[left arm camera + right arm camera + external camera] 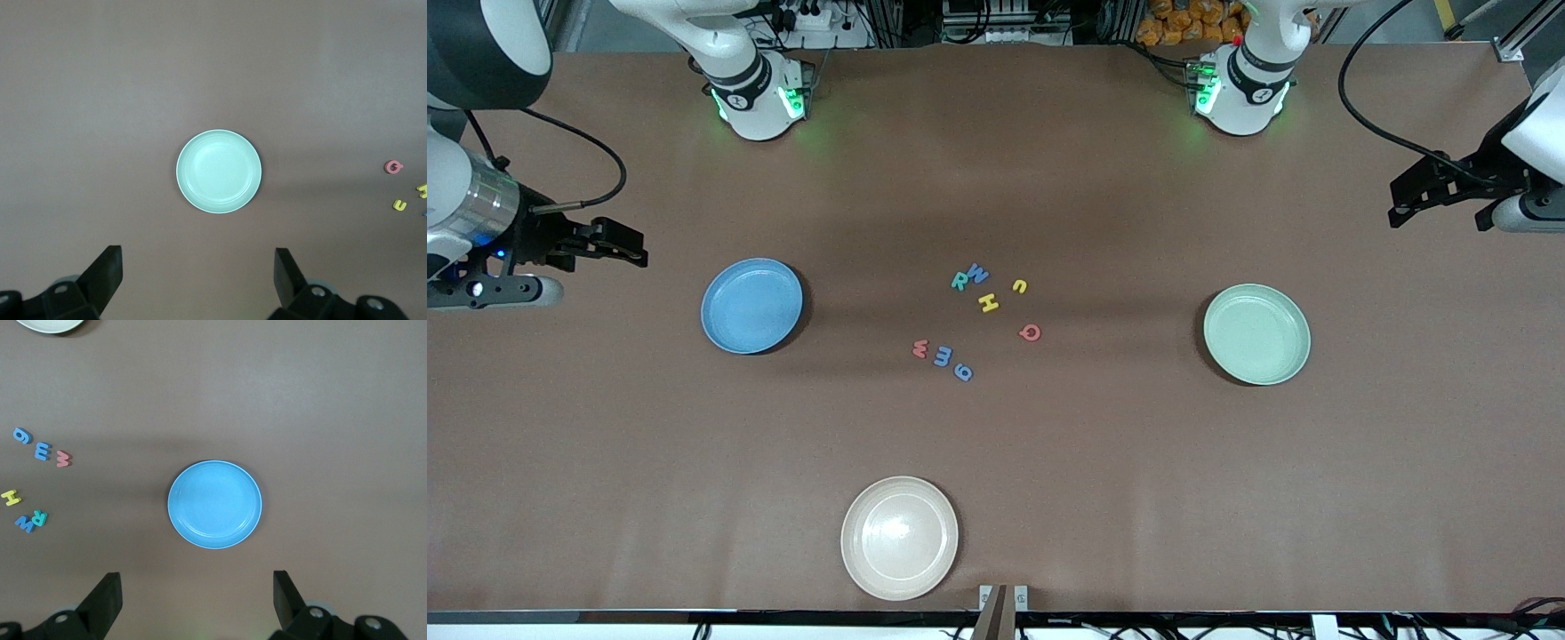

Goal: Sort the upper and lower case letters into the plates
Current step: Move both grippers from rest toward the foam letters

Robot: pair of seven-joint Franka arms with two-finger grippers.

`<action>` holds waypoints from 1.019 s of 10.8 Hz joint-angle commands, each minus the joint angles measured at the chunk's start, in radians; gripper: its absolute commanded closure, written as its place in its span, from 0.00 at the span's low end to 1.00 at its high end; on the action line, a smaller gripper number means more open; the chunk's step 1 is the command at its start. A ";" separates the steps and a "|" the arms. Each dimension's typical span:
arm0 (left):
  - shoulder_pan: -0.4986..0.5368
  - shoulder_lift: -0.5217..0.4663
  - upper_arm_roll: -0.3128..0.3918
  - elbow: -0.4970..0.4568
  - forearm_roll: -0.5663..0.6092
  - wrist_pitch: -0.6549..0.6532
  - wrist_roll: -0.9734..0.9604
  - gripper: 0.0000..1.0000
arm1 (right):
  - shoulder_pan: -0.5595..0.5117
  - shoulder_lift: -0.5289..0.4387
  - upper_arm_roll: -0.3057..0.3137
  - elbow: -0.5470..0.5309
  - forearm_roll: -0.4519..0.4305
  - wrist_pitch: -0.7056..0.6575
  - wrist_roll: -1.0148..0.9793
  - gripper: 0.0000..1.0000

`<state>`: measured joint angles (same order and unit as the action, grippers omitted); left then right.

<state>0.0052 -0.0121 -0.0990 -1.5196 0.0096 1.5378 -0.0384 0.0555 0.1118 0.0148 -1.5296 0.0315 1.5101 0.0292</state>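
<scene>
1. Brown table [1049, 498] fills my front view, and all the things lie on it.
2. At the right arm's end I see the right gripper [618, 244] up in the air over bare table, with its fingers [107, 597] spread wide and nothing between them. This arm waits.
3. At the left arm's end the left gripper [1418, 196] hangs over bare table too, its fingers [107, 267] also spread wide and holding nothing. It waits as well.
4. I see the blue plate [720, 333] toward the right arm's end, with nothing in it.
5. I see the green plate [1232, 360] toward the left arm's end, also with nothing in it.
6. One cream plate [863, 569] lies nearest to the front camera, well apart from the other two.
7. Between the blue and green plates lie the letters [978, 316], all flat on the table. A teal R, a blue W, a yellow H and a small yellow u sit farther from the camera. A pink Q lies apart, toward the green plate. A pink letter, a blue E and a blue round letter make a row nearer to the camera.
</scene>
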 commanded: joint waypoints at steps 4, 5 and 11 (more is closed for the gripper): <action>0.001 -0.020 -0.005 -0.011 -0.008 0.008 -0.014 0.00 | -0.005 -0.007 0.001 -0.021 -0.004 -0.013 0.014 0.00; -0.001 -0.017 -0.005 -0.011 -0.007 0.008 -0.012 0.00 | 0.004 -0.006 0.001 -0.023 -0.004 -0.010 0.014 0.00; -0.027 0.073 -0.076 -0.010 -0.063 0.025 -0.113 0.00 | 0.112 0.096 0.017 -0.055 -0.004 0.093 0.067 0.00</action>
<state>-0.0163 0.0197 -0.1521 -1.5343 -0.0092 1.5424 -0.0798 0.1563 0.1639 0.0271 -1.5855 0.0319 1.5754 0.0713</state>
